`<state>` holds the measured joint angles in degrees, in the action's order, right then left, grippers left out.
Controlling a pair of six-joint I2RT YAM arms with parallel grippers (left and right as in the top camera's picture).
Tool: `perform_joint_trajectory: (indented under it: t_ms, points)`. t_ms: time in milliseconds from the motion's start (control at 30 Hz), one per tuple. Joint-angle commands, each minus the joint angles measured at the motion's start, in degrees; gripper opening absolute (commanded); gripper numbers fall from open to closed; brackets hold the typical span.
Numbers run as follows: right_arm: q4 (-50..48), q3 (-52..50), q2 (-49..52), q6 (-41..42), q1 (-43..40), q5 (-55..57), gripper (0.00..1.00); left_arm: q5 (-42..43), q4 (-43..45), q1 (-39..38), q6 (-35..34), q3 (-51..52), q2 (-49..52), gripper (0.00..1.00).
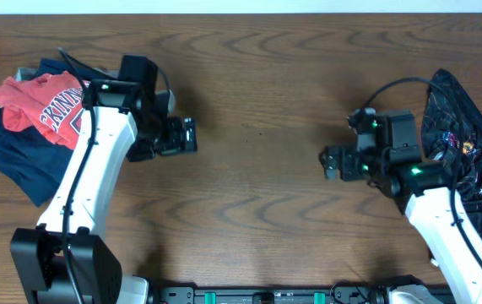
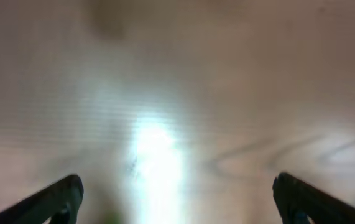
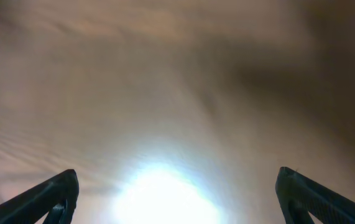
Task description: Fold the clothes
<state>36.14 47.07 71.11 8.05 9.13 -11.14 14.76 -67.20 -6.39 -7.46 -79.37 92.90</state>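
Red T-shirt [image 1: 42,105], crumpled, block lettering showing, lay on navy garments [image 1: 13,156] at upper left. Black patterned garment [image 1: 468,135] was bunched at the right edge. Left gripper [image 1: 186,135] sat right of the pile, apart from it, pointing toward centre, fingers wide. Right gripper [image 1: 332,162] sat left of the black garment, pointing toward centre, fingers wide, over table [image 1: 257,76].

Blurred wooden table [image 2: 270,81], bright glare patch [image 2: 155,155] mid-frame; left gripper [image 2: 176,198] fingers [image 2: 59,196] spread wide apart.
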Motion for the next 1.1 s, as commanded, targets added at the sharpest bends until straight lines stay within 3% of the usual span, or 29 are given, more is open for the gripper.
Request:
perform_joint_trajectory:
  t_ms: [0,267,433,667,833,1067]
  points:
    - [6.0,0.5,-0.1,-0.4,-2.8,-2.3,0.99,-4.4,-3.6,0.0,-0.2,-0.3,-3.3,0.98]
    - [19.1,0.3,-3.0,1.5,-3.6,-2.2,0.99,-4.6,-0.7,0.0,-1.7,12.0,-20.2,0.98]
    - [15.1,-1.9,-13.9,2.6,-3.3,-1.5,0.99,-6.7,6.7,-0.1,-3.8,23.0,-41.2,0.98]
    - [9.5,-6.3,-34.2,7.4,-2.3,10.9,0.99,-6.9,11.9,-0.1,-3.8,30.9,-68.1,0.98]
    - [10.3,-6.3,-40.3,7.4,-2.3,10.9,0.99,-6.9,11.5,-0.1,-3.8,31.0,-77.9,0.98]
    - [10.4,-6.3,-40.8,7.4,-2.3,10.9,0.99,-6.9,10.3,-0.1,-3.8,31.0,-80.7,0.98]
